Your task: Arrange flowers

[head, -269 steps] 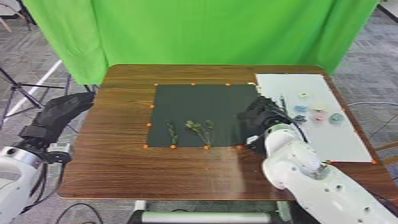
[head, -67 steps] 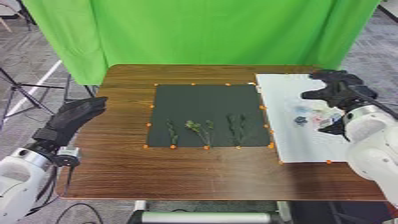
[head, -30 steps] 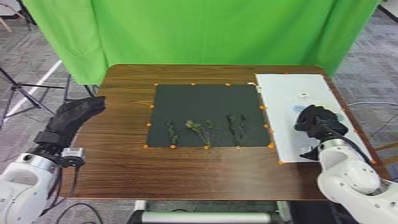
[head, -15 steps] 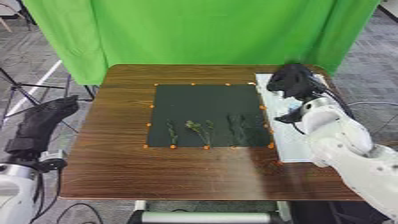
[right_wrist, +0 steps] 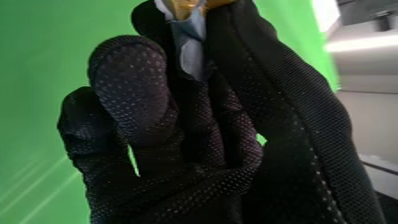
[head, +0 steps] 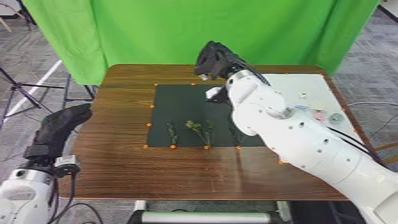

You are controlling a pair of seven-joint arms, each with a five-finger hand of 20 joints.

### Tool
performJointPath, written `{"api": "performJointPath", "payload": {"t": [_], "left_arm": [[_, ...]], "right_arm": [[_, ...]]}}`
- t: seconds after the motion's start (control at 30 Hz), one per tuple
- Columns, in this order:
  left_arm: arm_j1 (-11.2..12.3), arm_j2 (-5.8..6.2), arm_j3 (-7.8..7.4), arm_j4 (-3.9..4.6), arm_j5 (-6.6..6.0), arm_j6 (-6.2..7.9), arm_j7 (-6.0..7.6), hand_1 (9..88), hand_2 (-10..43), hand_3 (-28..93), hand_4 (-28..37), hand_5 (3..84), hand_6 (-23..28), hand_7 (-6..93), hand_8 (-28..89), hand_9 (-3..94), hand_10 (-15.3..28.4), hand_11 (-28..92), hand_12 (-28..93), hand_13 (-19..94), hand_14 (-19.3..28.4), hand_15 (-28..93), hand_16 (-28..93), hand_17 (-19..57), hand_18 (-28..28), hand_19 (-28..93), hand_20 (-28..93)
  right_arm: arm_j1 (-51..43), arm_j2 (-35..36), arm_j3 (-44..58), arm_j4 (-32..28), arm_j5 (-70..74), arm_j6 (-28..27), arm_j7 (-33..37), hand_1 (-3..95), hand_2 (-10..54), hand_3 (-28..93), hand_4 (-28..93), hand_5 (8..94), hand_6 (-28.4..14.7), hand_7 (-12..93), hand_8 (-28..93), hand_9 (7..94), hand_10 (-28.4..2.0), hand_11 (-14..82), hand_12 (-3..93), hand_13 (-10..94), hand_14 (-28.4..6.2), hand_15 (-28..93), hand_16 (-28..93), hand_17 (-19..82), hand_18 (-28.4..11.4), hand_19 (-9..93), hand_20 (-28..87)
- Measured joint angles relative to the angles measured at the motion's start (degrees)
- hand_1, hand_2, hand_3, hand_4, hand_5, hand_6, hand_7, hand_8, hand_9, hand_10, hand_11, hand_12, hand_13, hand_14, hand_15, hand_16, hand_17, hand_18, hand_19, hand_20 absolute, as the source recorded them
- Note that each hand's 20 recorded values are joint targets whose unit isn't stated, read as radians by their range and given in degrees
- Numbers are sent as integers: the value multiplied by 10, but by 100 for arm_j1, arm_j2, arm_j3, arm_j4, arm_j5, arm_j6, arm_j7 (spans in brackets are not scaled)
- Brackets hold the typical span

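Black mat: the dark rectangular sheet (head: 182, 105) lies on the brown wooden table (head: 115, 165), and I take every place from it
Right hand: the black-gloved right hand (head: 217, 61) is above the mat's far edge, its white arm slanting over the mat's right side
Grip: from the wrist I see it pinching a flower with a grey-blue petal and a golden-orange part (right_wrist: 190, 47) between its fingertips
Stems: on the mat's near part lie a thin green stem (head: 172, 132), a branching yellow-green sprig (head: 200, 129) and, partly behind the arm, a dark green stem (head: 236, 136)
Flower heads: on the white board (head: 298, 84) right of the mat sit a pink one (head: 320, 116) and a grey-green one (head: 336, 118)
Left hand: the black-gloved left hand (head: 65, 120) hangs left of the mat, well apart from it, fingers loosely straight
Curtain: plain green cloth (head: 133, 35) hangs beyond the mat
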Motion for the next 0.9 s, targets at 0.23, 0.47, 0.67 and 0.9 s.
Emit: {"api": "performJointPath", "payload": {"t": [0.23, 0.47, 0.67, 0.9], "left_arm": [[11, -35, 28, -5, -6, 2, 8, 247, -29, 625, -233, 446, 59, 146, -62, 411, 151, 173, 109, 311, 164, 130, -9, 43, 78, 59, 120], [-126, -35, 186, 61, -7, -7, 17, 247, -34, 620, -233, 445, 59, 146, -62, 410, 150, 171, 109, 307, 164, 128, -8, 43, 77, 57, 120], [-283, -34, 305, 134, -7, -26, 18, 246, -38, 621, -232, 444, 60, 146, -62, 410, 150, 170, 109, 306, 164, 124, -7, 42, 76, 54, 121], [-378, -34, 372, 167, -6, -100, 4, 246, -39, 618, -232, 442, 59, 144, -62, 407, 149, 168, 110, 301, 164, 120, -5, 36, 82, 53, 121]], "right_arm": [[252, -699, -343, 160, 0, -133, -118, 636, -95, 542, -142, 780, -18, 207, 148, 836, -105, 99, 454, 771, -87, 563, 372, 391, -219, 773, 632], [239, -977, -869, 176, -73, -377, -273, 634, -95, 544, -144, 779, -16, 209, 144, 837, -104, 96, 449, 771, -86, 563, 373, 390, -220, 774, 632], [131, -1039, -1085, 272, -173, -558, -369, 633, -95, 545, -148, 779, -16, 211, 140, 836, -106, 94, 450, 770, -87, 562, 374, 389, -219, 773, 632], [103, -1039, -1326, 426, -266, -643, -411, 632, -95, 548, -148, 778, -16, 211, 130, 835, -112, 84, 440, 765, -86, 558, 376, 383, -218, 769, 632]]}}
